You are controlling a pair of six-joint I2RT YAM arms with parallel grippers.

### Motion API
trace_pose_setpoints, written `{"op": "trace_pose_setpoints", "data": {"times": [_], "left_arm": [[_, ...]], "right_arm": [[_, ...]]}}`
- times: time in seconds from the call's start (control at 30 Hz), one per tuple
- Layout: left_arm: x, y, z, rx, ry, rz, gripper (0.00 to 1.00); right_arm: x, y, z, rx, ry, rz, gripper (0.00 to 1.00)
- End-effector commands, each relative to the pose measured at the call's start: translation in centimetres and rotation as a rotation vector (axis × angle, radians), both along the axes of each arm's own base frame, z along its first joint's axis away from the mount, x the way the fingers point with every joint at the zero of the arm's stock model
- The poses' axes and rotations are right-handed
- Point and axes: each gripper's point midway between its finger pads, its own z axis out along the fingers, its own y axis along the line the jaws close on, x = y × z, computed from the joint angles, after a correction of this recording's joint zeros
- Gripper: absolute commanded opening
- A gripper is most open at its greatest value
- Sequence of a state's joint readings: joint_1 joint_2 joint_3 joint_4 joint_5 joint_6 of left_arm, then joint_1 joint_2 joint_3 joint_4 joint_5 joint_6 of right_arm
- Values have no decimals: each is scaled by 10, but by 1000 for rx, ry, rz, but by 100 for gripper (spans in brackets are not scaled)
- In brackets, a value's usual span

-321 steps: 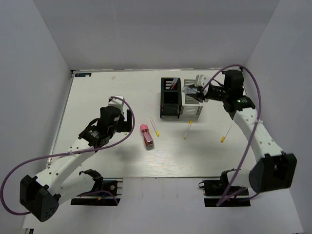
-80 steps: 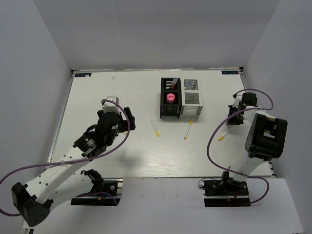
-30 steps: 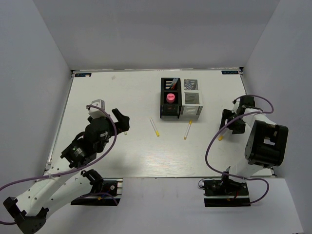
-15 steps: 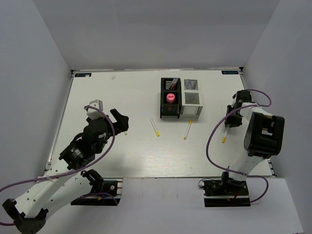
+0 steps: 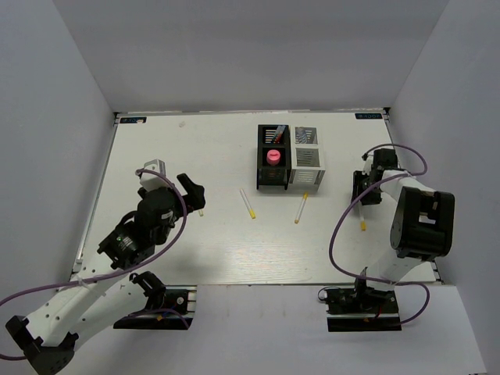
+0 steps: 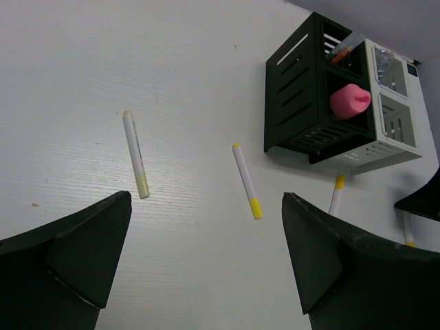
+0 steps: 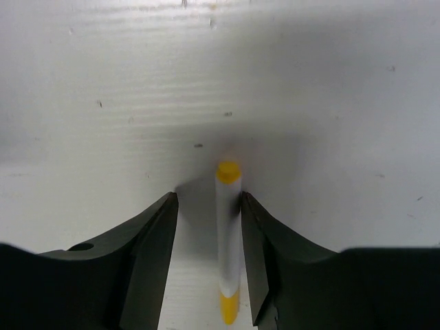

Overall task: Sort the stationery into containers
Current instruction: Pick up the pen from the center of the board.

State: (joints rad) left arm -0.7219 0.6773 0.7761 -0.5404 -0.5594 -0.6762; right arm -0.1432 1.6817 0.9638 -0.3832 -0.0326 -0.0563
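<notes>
**Four loose pens, one between the right jaws**

Four thin white-and-yellow plastic pens lie flat on the white table (image 5: 156, 148): a left pen (image 6: 135, 154), a middle pen (image 6: 246, 181), a third pen (image 6: 336, 194) near the organisers, and a right pen (image 7: 228, 234). The right gripper (image 7: 207, 199) straddles the right pen with its jaws half-open; one finger touches it and a gap shows at the other. The left gripper (image 6: 206, 199) gapes wide and holds nothing. Two joined slotted boxes stand upright: a black organiser (image 5: 269, 178) holding one stubby pink-capped tube (image 5: 273, 156), and a white-grey organiser (image 5: 307, 166).
</notes>
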Motion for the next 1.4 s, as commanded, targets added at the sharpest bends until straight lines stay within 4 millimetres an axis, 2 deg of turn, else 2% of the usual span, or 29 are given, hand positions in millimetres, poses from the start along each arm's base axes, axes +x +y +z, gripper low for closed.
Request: {"op": "trace_pose_setpoints", "data": {"times": [0.0, 0.1, 0.27, 0.3, 0.33, 0.4, 0.47, 0.53, 0.6, 0.67, 0.7, 0.73, 0.8, 0.83, 0.87, 0.9, 0.97, 1.0, 1.07, 1.1, 1.13, 1.2, 1.27, 1.3, 1.37], "left_arm": [[2, 7, -5, 34, 5, 30, 100], [3, 8, -5, 37, 3, 38, 100], [6, 11, -5, 40, 1, 56, 100], [6, 11, -5, 40, 1, 56, 100], [6, 11, -5, 48, 0, 53, 100], [7, 10, -8, 56, 8, 53, 100], [7, 10, -10, 66, 7, 49, 100], [9, 10, -11, 80, -4, 42, 100], [8, -2, -15, 109, -1, -43, 100], [8, -11, -27, 147, 12, -109, 100], [8, -17, -29, 140, 20, -135, 100], [9, -18, -33, 149, 32, -136, 100], [12, -21, -48, 194, 92, -139, 100], [14, -23, -48, 200, 100, -140, 100], [15, -20, -52, 224, 122, -129, 100], [17, -22, -63, 248, 154, -131, 100], [19, -18, -70, 276, 186, -115, 100], [20, -20, -77, 283, 210, -112, 100], [20, -18, -85, 300, 236, -100, 100], [23, -18, -87, 314, 243, -88, 100], [24, -16, -90, 326, 250, -81, 100], [28, -13, -92, 343, 265, -62, 100], [33, -14, -95, 354, 283, -54, 100], [33, -14, -99, 362, 292, -55, 100], [35, -15, -101, 363, 307, -56, 100]], "right_arm": [[-45, 7, -18, 17, 130, 46, 48], [-52, 5, -16, -8, 115, 72, 47], [-60, 2, -12, -38, 104, 110, 32], [-60, 3, -13, -34, 106, 128, 27], [-63, 3, -14, -30, 122, 135, 10], [-62, 5, -16, -25, 122, 167, 1], [-61, 5, -19, -17, 121, 190, 0], [-58, 15, -17, 24, 98, 276, 0], [-58, 32, -8, 109, 73, 342, 0], [-43, 43, 11, 152, -8, 444, 0], [-44, 53, 25, 196, -42, 480, 0], [-29, 54, 43, 185, -108, 542, 0], [-25, 72, 64, 262, -168, 607, 0], [-10, 78, 88, 279, -242, 656, 0], [-5, 82, 95, 293, -264, 682, 0], [10, 88, 117, 308, -326, 718, 0], [18, 94, 130, 332, -359, 745, 0], [30, 97, 150, 331, -412, 774, 0], [38, 102, 167, 332, -467, 809, 0], [40, 109, 183, 352, -518, 842, 0], [41, 113, 187, 354, -539, 869, 0], [41, 129, 210, 395, -612, 934, 0], [44, 135, 220, 406, -659, 974, 0], [41, 147, 228, 450, -695, 1022, 0], [50, 153, 232, 452, -742, 1066, 0]]}}
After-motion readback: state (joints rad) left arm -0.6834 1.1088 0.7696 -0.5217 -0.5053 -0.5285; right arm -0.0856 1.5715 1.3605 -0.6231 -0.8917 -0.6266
